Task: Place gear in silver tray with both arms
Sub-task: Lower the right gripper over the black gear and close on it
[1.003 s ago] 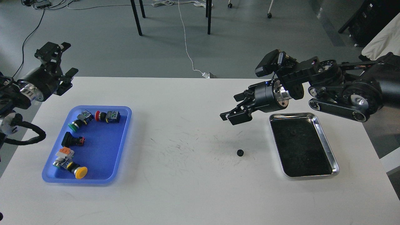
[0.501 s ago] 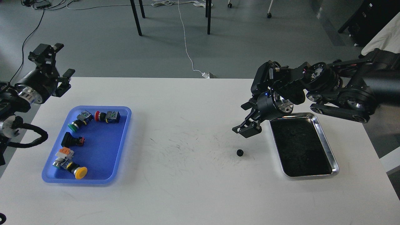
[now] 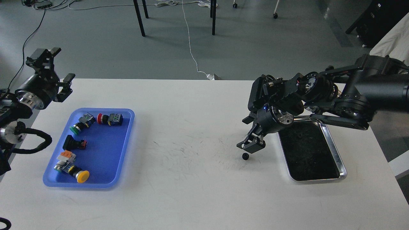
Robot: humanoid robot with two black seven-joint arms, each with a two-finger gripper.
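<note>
Black and small, the gear (image 3: pixel 245 156) lies on the white table (image 3: pixel 191 191), just left of the silver tray (image 3: pixel 334 150) and apart from its rim. It is not yet gripped.

The right gripper (image 3: pixel 250 146) points down, just above and slightly right of the gear. It holds nothing. Its fingers are seen nearly end-on, so their spread cannot be read from this view.

The left gripper (image 3: pixel 49 72) hangs above the far left table edge, beyond the blue tray (image 3: pixel 123 150) of push-button switches (image 3: pixel 96 119). Its fingers are spread and empty.

Step in hand, as judged: approach and grasp of the gear by the right arm.

Procedure for a clean grasp:
- Centre the fingertips over the gear, one on each side, before the descent.
- Confirm that the fingers are spread wider than the gear.
- Descend vertically until the tips nearly touch the table. The part is low, so a high closure will miss it.
- Close slowly. An off-centre closure is likely to flick the toothed, light part sideways.
- Lift clear of the raised rim before the transfer right.

Caution: the wrist body sits close to the tray's far-left corner. Avoid contact, or the tray may shift.
</note>
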